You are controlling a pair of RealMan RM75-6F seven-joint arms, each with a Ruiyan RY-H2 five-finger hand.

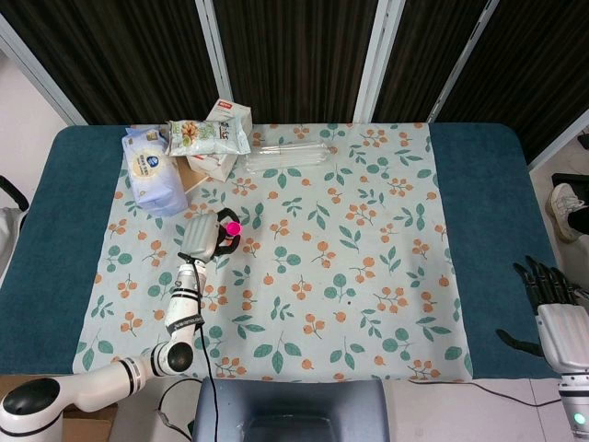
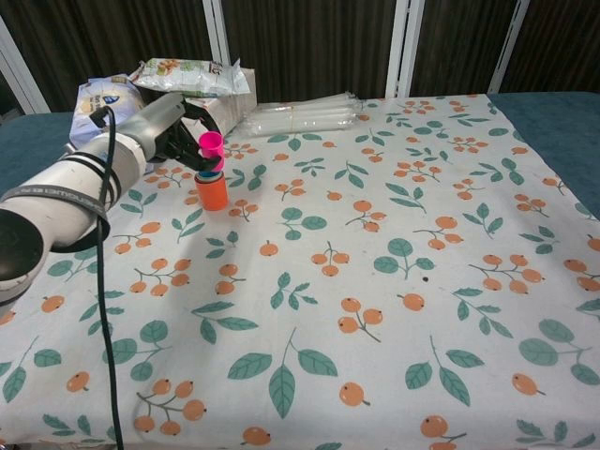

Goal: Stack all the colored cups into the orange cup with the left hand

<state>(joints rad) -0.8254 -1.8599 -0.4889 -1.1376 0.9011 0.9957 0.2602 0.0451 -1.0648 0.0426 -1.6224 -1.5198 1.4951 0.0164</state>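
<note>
The orange cup (image 2: 213, 194) stands upright on the floral cloth, left of centre, with a blue cup rim (image 2: 210, 174) nested in it. My left hand (image 2: 180, 138) (image 1: 204, 236) holds a small pink cup (image 2: 210, 148) (image 1: 233, 226) directly over the orange cup, its base at or just inside the stack's mouth. In the head view the hand hides most of the orange cup. My right hand (image 1: 550, 296) stays at the far right, off the cloth, fingers spread and holding nothing.
A blue-white tissue pack (image 2: 111, 122), a snack bag (image 2: 187, 77) on a carton (image 2: 202, 117), and a sleeve of clear plastic cups (image 2: 300, 116) line the table's far left edge. The floral tablecloth (image 2: 375, 272) spreads to the right and front.
</note>
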